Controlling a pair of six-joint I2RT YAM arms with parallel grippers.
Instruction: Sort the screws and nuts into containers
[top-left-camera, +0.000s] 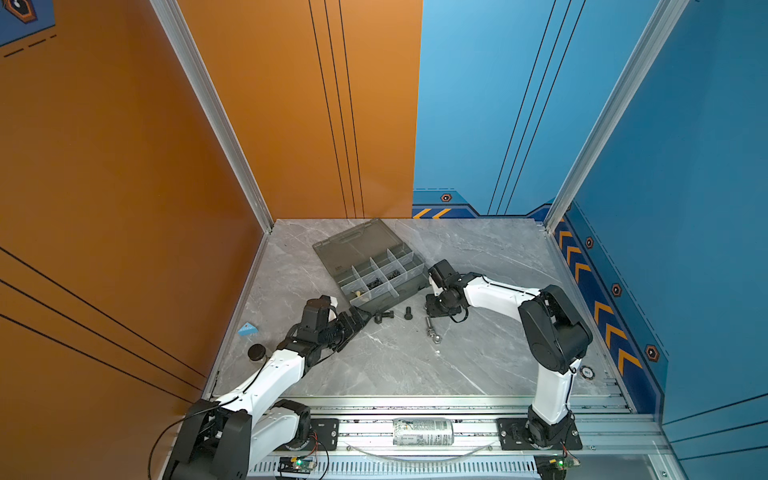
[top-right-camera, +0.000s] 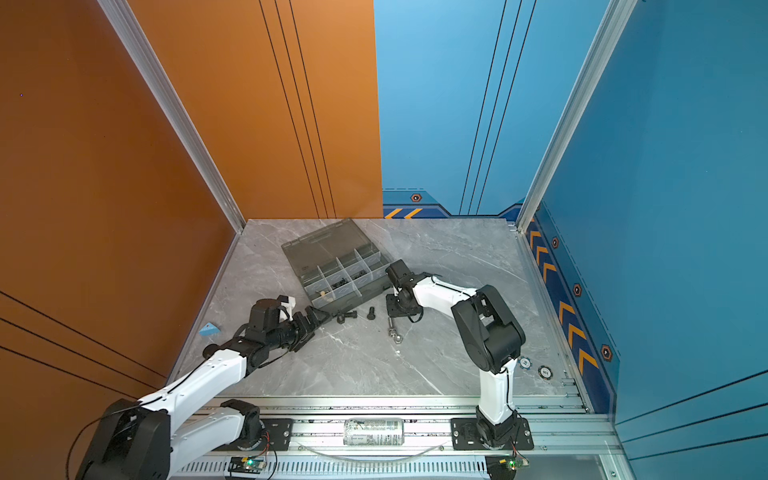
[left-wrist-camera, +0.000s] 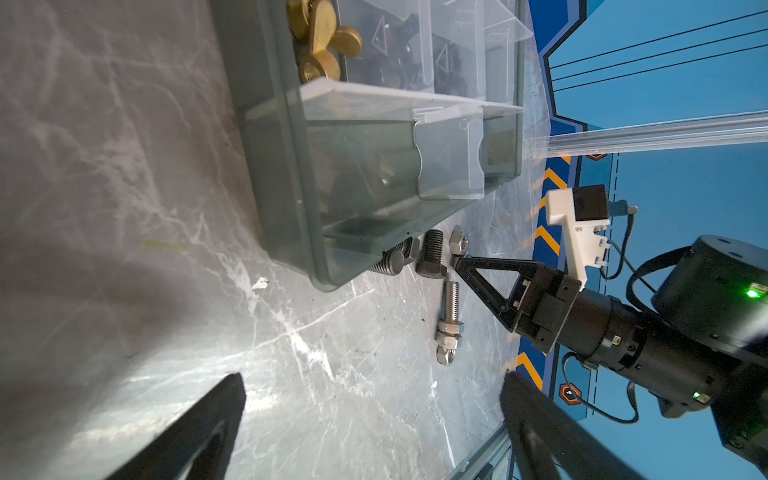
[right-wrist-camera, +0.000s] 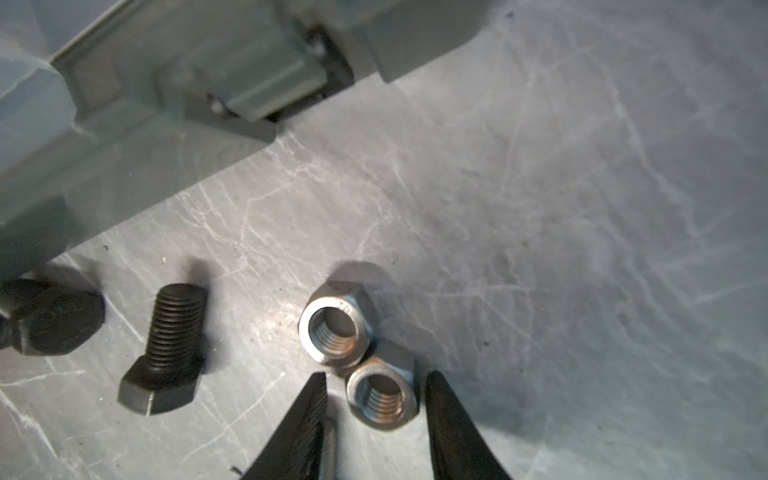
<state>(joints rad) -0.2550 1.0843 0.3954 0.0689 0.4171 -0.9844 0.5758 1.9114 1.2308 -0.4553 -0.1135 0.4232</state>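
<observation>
Right wrist view: my right gripper (right-wrist-camera: 376, 384) stands partly spread, one fingertip on either side of a silver nut (right-wrist-camera: 380, 401) that lies on the marble tabletop (right-wrist-camera: 582, 208). A narrow gap shows on one side; on the other I cannot tell touching from nearness. A second silver nut (right-wrist-camera: 332, 328) touches the first, and the stamp on its rim is too small to read. Beside them lies a black screw (right-wrist-camera: 166, 349), and another black screw (right-wrist-camera: 45, 316) lies just beside the organizer box (right-wrist-camera: 124, 124). Left wrist view: my left gripper (left-wrist-camera: 374, 392) is spread wide and empty near the box's corner, and a long silver screw (left-wrist-camera: 449, 311) carrying nuts lies apart. In both top views the lid lies open; of the compartments (top-left-camera: 404, 258), two neighbours hold black pieces (top-left-camera: 375, 282), the next brass ones (top-left-camera: 359, 294). Print on the can (top-left-camera: 422, 431) on the front rail is illegible.
</observation>
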